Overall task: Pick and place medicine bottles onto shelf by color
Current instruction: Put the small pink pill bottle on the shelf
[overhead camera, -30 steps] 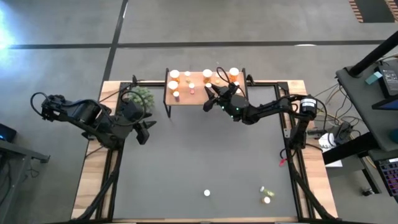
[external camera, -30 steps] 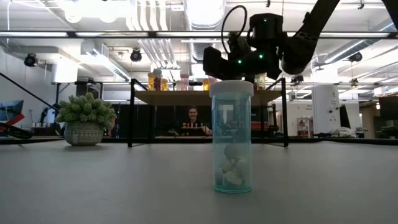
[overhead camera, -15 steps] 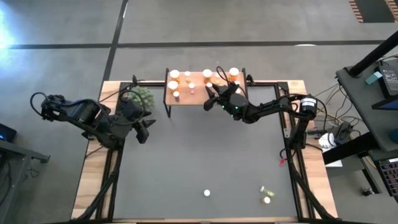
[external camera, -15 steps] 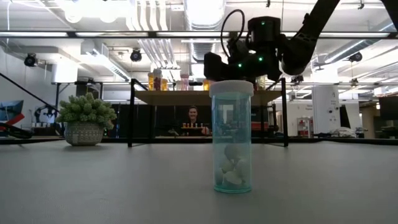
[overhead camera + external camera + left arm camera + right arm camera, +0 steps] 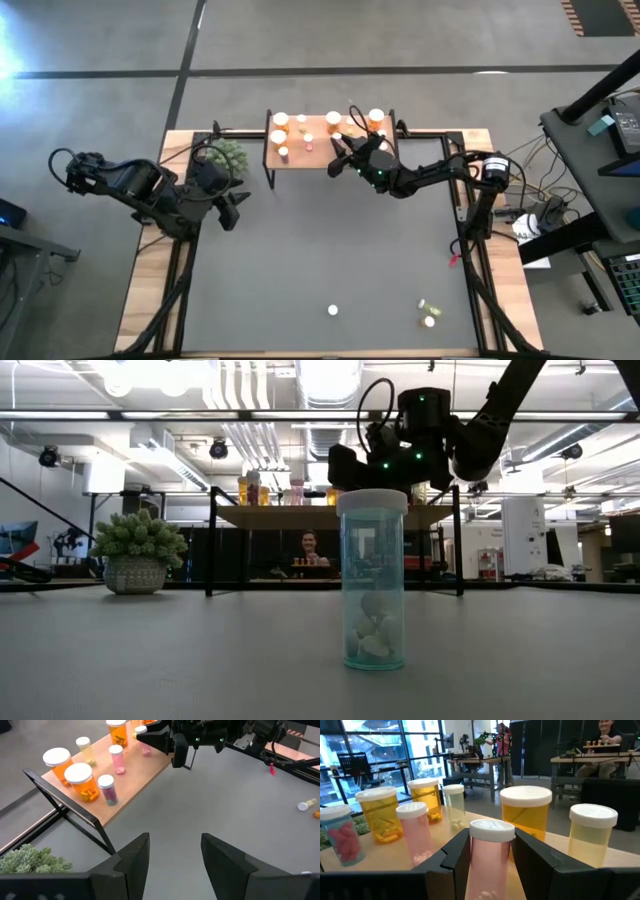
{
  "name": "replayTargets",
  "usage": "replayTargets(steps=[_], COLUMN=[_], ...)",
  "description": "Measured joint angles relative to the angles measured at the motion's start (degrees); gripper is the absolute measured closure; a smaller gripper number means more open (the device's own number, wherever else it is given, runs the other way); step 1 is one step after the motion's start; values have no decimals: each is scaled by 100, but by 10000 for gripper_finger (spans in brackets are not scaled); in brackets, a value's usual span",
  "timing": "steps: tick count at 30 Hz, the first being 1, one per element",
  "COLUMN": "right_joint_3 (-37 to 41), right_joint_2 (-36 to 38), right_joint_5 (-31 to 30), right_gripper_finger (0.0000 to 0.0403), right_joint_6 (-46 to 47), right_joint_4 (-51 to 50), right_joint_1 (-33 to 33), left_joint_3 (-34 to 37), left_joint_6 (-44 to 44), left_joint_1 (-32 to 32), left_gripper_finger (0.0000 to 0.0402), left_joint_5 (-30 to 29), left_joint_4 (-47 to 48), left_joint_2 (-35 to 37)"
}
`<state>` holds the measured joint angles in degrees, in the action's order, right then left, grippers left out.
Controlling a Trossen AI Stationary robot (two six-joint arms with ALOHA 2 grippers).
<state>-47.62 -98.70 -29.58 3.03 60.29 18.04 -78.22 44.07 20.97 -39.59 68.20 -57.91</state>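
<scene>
R tool [image 5: 343, 152] hangs over the right half of the shelf [image 5: 318, 160], which stands at the far edge of the bench [image 5: 330, 250], near its middle. In the R wrist view a small pink bottle [image 5: 490, 860] sits upright between the two fingers [image 5: 452, 857], white cap above the fingertips. Fingers flank it closely, but I can't tell if they're clamped on it or just released; its base is hidden, so can't say if it stands on the wood yet. Judging by the task, it's being put down among like colours: another pink bottle [image 5: 416, 832] stands just beside, w/ orange bottles [image 5: 379, 815] and a pale yellow one [image 5: 592, 835] around it. Sorting doesn't look strictly grouped from here, tho.

L tool [image 5: 172, 857] waits near the bench's left edge, beside the green plant [image 5: 230, 153], fingers apart, nothing between them. It faces the shelf's left end, prob. parked clear so the R arm has room.

Left to do: three bottles near the bench's front edge. A clear teal bottle [image 5: 372, 580] w/ white pills stands upright, filling the low view; in the high view only its white cap [image 5: 333, 310] shows. Toward the front-right corner lie a yellow-green bottle [image 5: 424, 305], on its side, and an orange one [image 5: 430, 321] just beside it. The lying one will likely need a side-on grasp.

Risk: shelf is crowded, so backing the R tool out could nudge neighbours.
</scene>
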Motion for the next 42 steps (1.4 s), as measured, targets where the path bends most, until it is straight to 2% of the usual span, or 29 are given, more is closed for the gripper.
replayTargets(steps=[42], right_joint_3=[4], right_joint_2=[0], right_joint_5=[-42], right_gripper_finger=[273], right_joint_6=[-17], right_joint_4=[-459], right_joint_1=[0], left_joint_3=[0], left_joint_6=[2], left_joint_1=[0], left_gripper_finger=[240], left_joint_5=[4], left_joint_4=[1], left_joint_2=[-2])
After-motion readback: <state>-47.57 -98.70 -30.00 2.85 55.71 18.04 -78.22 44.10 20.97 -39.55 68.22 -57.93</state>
